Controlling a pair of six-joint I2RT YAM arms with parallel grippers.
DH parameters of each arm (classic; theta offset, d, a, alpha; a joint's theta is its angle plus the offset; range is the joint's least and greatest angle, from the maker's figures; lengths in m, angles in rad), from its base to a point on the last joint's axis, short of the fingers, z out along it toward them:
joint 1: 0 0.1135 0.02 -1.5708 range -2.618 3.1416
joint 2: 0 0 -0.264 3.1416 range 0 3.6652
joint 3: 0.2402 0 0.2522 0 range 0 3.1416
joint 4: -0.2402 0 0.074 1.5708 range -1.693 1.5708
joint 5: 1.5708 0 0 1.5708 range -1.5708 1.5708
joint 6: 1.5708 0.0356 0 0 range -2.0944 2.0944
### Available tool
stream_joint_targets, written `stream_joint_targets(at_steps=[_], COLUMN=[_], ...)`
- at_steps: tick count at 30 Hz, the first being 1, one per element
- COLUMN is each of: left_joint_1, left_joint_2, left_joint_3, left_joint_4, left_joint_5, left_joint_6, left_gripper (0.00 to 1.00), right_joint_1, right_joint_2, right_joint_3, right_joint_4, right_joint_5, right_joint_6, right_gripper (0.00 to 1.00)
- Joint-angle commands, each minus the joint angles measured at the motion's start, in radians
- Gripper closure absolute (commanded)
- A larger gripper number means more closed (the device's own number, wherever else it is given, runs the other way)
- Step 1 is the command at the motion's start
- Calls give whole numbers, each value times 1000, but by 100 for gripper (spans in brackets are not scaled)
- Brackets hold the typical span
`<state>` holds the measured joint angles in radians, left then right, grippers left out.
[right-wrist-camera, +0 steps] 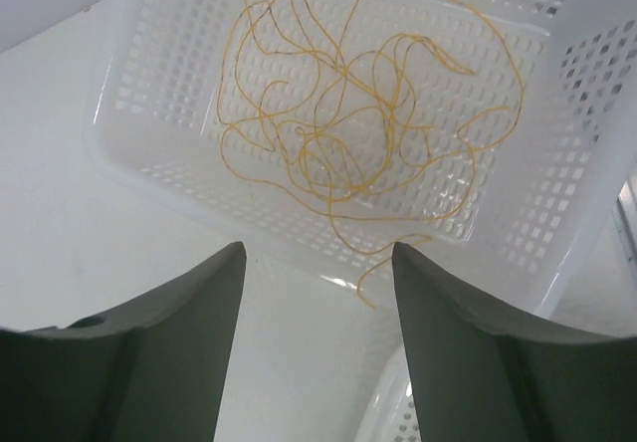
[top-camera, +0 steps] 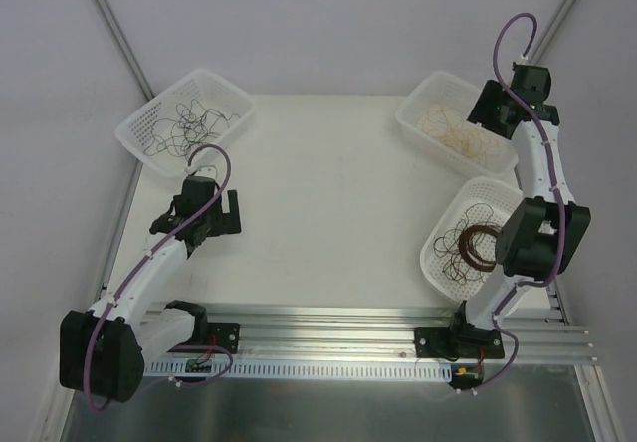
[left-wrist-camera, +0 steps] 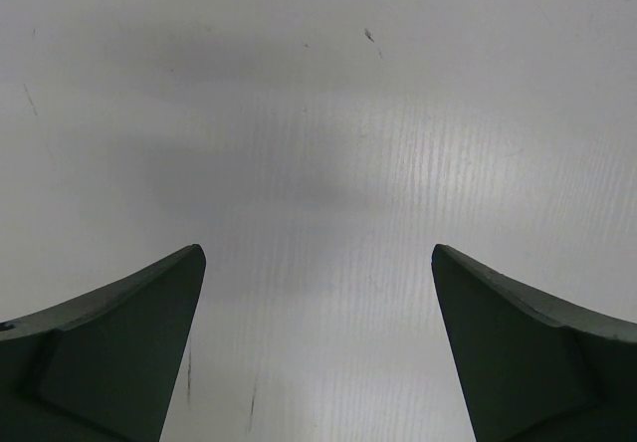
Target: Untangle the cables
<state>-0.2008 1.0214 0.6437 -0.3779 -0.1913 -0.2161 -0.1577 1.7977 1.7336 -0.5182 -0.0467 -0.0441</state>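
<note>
While fingertips are hard to make out from above, thin black cables (top-camera: 189, 121) curl in the left perforated plastic basket (top-camera: 134, 128). Left gripper (left-wrist-camera: 318, 263) is spread wide over matte table (left-wrist-camera: 318, 84), empty. Yellow cables (right-wrist-camera: 358, 123) tangle in the far-right basket (right-wrist-camera: 139, 153), one end over the rim. Brown cables (top-camera: 450, 253) are partly behind the right arm (top-camera: 542, 238). Right gripper (right-wrist-camera: 318, 263) is parted, empty.

Bright, even light; soft shadows
</note>
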Motion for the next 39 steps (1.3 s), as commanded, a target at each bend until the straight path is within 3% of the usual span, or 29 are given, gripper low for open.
stream_joint_targets(at_steps=[1, 10, 20, 26, 36, 39], left_joint_1=[8, 8, 8, 8, 8, 8], left_joint_2=[-6, -26, -41, -38, -37, -37], left_joint_3=[17, 14, 13, 13, 13, 16], left_joint_4=[25, 27, 27, 27, 27, 28], left_joint_5=[18, 20, 4, 0, 0, 0], left_joint_6=[9, 9, 15, 15, 15, 15], left_gripper=[1, 1, 1, 1, 1, 1], right_joint_1=[-8, -8, -5, -3, -3, -3], right_joint_2=[-43, 0, 95, 129, 74, 49], right_joint_3=[-86, -155, -109, -91, -65, -37], right_joint_4=[-63, -8, 3, 10, 37, 46], right_joint_5=[1, 128, 145, 128, 84, 67], right_joint_6=[130, 300, 308, 299, 285, 283], right_gripper=[37, 46, 48, 54, 93, 96])
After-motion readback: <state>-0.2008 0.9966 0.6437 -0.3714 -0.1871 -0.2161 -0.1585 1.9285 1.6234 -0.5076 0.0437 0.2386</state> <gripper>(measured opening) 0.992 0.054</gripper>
